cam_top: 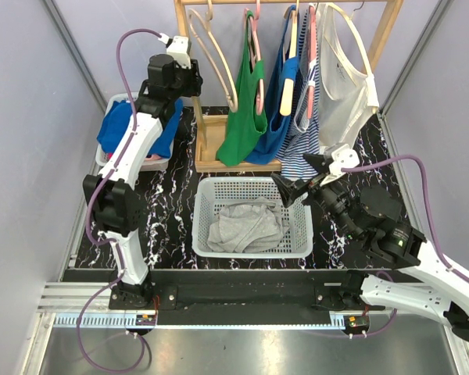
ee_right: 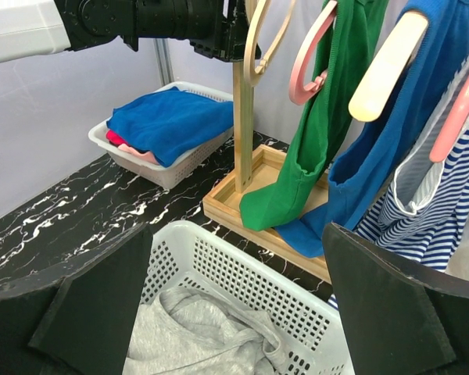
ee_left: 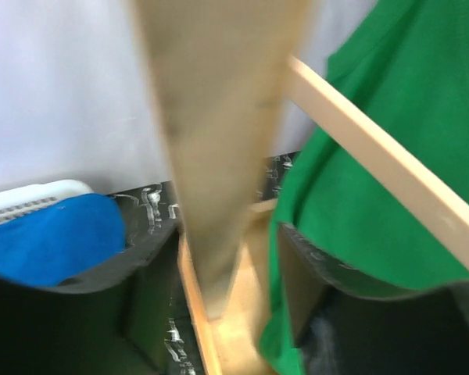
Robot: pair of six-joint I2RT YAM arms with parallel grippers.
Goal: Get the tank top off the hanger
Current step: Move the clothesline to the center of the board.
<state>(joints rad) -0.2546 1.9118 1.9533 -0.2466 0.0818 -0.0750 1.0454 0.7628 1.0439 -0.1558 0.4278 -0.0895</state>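
Note:
Several tank tops hang on a wooden rack: a green one on a pink hanger, a blue one, a striped one and a white one. My left gripper is open, high at the rack's left post, next to an empty wooden hanger; the post stands between its jaws, with the green top at its right. My right gripper is open and empty over the basket's right rim. The green top also shows in the right wrist view.
A white basket at centre holds a grey garment. A second white basket at the left holds blue cloth. The side walls stand close on both sides.

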